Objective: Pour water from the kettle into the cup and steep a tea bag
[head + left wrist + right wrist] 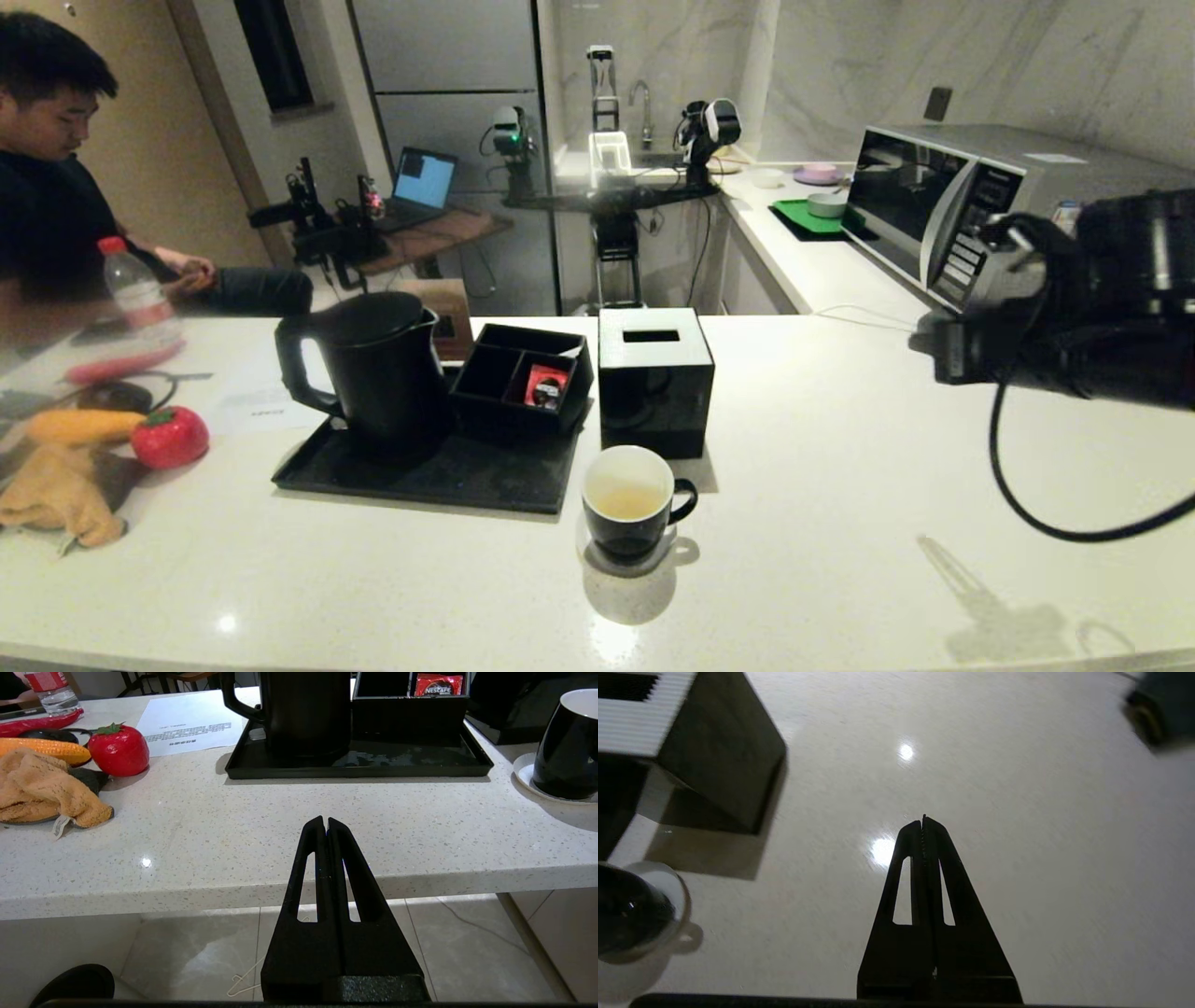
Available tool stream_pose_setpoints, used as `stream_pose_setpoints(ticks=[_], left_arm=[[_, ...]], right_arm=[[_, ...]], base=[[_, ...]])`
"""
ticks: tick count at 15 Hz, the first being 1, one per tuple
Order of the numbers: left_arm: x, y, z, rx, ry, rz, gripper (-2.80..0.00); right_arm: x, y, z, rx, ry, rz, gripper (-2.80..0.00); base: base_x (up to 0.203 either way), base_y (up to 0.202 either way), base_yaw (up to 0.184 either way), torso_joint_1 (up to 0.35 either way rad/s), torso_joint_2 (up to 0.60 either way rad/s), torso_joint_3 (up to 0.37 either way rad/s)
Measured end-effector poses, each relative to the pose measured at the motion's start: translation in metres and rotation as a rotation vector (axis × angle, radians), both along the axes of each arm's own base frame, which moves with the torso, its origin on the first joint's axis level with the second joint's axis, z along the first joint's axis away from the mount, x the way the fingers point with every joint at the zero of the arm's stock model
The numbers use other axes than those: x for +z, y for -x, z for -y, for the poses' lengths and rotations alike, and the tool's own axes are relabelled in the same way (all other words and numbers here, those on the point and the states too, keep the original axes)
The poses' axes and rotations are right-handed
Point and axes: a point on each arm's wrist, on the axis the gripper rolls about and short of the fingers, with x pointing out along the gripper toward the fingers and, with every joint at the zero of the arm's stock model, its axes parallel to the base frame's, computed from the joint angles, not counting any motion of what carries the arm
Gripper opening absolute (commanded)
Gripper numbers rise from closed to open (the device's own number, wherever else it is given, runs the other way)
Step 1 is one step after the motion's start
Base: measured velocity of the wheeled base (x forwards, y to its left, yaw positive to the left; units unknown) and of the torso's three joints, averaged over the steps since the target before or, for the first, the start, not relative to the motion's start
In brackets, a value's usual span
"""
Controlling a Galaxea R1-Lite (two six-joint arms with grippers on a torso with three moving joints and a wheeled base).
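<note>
Black on black is the trouble on this pale speckled counter (840, 485): the kettle (373, 369) stands on the far left of a dark tray (429, 471), handle to the left, with a compartment box (521, 375) holding a red packet (544, 385) just to its right and a glossy cube box (655, 378) beyond the tray's right end. The cup (630, 499) sits on a white saucer on the bare counter, near side of that cube and just off the tray's right corner, its ear handle pointing right and a shallow pool of pale yellowish water (627, 502) inside. No tea bag can be made out in the cup or anywhere else, so the steeping may be unfinished, or the bag may be hidden. The right gripper (923, 823) hangs above empty counter to the right of the cup, fingers pressed together and holding nothing; the left gripper (325, 823) is parked off the near counter edge, above the counter's height, likewise closed and empty. Risks, as I judge them: a sweep of the right arm leftward could clip the cup handle and spill the drink or push it off its saucer; its trailing cable (1027, 504) could snag. Reaching for the kettle across the cube box invites a knock. A person (56, 187) sits at far left, well apart.
</note>
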Motion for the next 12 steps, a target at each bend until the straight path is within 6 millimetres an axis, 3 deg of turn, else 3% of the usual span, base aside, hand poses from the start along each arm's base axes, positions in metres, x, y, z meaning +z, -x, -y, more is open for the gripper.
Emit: stream_pose_setpoints(ticks=[3,6,9,12], left_arm=[[0.000,0.000,0.000,0.000,0.000,0.000,-2.80],[0.000,0.000,0.000,0.000,0.000,0.000,-2.80],[0.000,0.000,0.000,0.000,0.000,0.000,-2.80],[0.000,0.000,0.000,0.000,0.000,0.000,-2.80]], right_arm=[[0.000,0.064,0.030,-0.106,-0.008,0.020,-2.80],[-0.014,0.136,0.042,-0.180,-0.010,0.070,-2.80],[-0.042,0.199,0.042,-0.217,-0.005,0.139,-2.80],[-0.087,0.247,0.040,-0.217,0.044,0.194,-2.80]], base=[[0.000,0.000,0.000,0.000,0.00,0.000],[0.000,0.000,0.000,0.000,0.00,0.000],[0.000,0.000,0.000,0.000,0.00,0.000],[0.000,0.000,0.000,0.000,0.00,0.000]])
